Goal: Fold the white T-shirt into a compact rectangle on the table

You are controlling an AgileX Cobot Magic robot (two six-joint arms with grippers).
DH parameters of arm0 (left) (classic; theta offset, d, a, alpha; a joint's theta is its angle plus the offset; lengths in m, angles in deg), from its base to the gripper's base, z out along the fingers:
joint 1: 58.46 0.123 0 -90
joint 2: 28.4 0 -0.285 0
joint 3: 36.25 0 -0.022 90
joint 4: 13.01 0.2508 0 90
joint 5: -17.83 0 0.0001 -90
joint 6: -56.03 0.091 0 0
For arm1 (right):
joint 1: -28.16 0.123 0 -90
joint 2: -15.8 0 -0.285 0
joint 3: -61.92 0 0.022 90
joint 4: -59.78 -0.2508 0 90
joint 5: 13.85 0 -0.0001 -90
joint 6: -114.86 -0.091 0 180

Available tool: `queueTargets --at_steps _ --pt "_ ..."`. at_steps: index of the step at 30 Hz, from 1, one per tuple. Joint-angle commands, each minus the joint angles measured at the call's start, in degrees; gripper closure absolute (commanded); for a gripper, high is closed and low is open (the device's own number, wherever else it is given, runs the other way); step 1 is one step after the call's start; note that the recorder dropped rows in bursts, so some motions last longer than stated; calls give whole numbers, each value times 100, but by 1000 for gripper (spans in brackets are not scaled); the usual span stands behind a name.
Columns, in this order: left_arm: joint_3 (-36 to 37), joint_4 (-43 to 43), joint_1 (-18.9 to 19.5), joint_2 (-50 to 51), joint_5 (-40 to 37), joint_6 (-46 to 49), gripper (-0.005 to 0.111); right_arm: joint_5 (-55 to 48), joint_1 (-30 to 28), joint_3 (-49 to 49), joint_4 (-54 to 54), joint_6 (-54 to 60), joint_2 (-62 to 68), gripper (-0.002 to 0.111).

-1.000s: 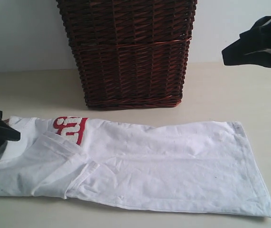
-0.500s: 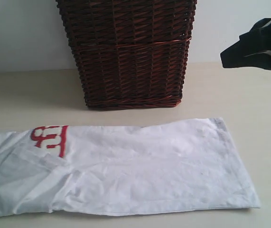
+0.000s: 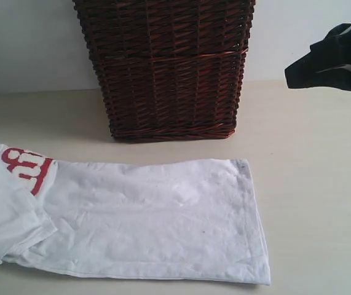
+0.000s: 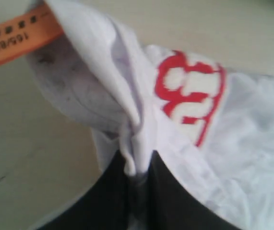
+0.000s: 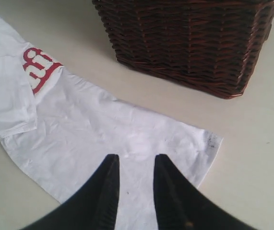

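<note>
**Left hand pinches the shirt's collar end; right hand hangs free**

At the far left, the left hand (image 4: 137, 165) is out of the exterior view. Its own wrist view shows the two dark jaws closed tight on a gathered ridge of the white T-shirt (image 3: 144, 221). That fabric rises in a bunched fold from the grip, and an orange tag (image 4: 17, 38) sticks out beside it. The red lettering (image 3: 27, 167) lies just right of the lifted end, partly covered by a sleeve (image 3: 9, 212) folded over the shirt's near left corner.

From there the shirt stretches rightward as a long, lightly wrinkled band, flat on the pale counter (image 3: 310, 184). Its left end runs up and out of the exterior view. The band's straight hem (image 3: 252, 215) forms its right end, a little right of the middle of the exterior view.

Behind the shirt, a dark brown wicker basket (image 3: 169, 67) stands upright on the counter, near the shirt's far edge but not touching it.

At the upper right, the right hand (image 3: 293, 72) hangs in the air above the counter, well apart from the basket. Its wrist view shows the two fingers (image 5: 113, 191) parted by a narrow gap, with nothing between them and the shirt's hem end below.
</note>
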Motion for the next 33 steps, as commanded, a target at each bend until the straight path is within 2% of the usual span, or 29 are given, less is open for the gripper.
queueTargets --at_steps 1,4,6,13,16,17,18,19,20,21,22,24,26,30,31,32,33 --pt "-69 -806 -1016 -227 -48 127 107 7 -12 -24 -34 53 -51 82" --pt "-69 -1002 -1828 -249 204 127 107 -13 -12 -24 -34 50 -51 82" --pt "-69 -1095 -2499 -209 531 75 107 -13 -12 -24 -34 50 -51 82" --pt "-69 -1512 -4561 128 1939 44 107 -14 -12 -24 -61 50 -51 82" --pt "-69 -1389 -5631 622 2884 299 105 -38 -12 -24 -180 195 -51 82" --pt "-94 -1290 -5875 787 3198 391 99 -56 -12 -24 -219 196 -51 82" --pt "-145 -1099 -6150 985 3474 469 86 -67 -12 -24 -231 196 -51 82" --pt "-220 -1037 -6449 1153 3727 469 62 -67 -12 -24 -231 196 -51 82" --pt "-260 -1037 -6592 1212 3831 469 47 -67 -12 -24 -243 196 -51 82" --pt "-317 -970 -6821 1273 3949 469 26 -67 -12 -24 -254 223 -51 82" --pt "-365 -876 -6918 1285 3949 469 25 -67 -12 -24 -273 238 -51 82" --pt "-514 -611 -7037 1211 3791 469 47 -67 -12 -24 -298 283 -51 82" --pt "-535 -475 -6918 1031 3412 423 68 -92 -12 -24 -298 280 -51 82" --pt "-535 -76 -6402 526 2396 211 89 -92 -12 -24 -298 280 -51 82" --pt "-535 -106 -6215 510 2133 107 99 -90 -12 -24 -298 293 -51 82" --pt "-535 -133 -6175 576 1901 94 105 -90 -12 -24 -298 293 -51 82" --pt "-535 -256 -6188 754 1436 161 107 -90 -12 -24 -298 293 -51 82"
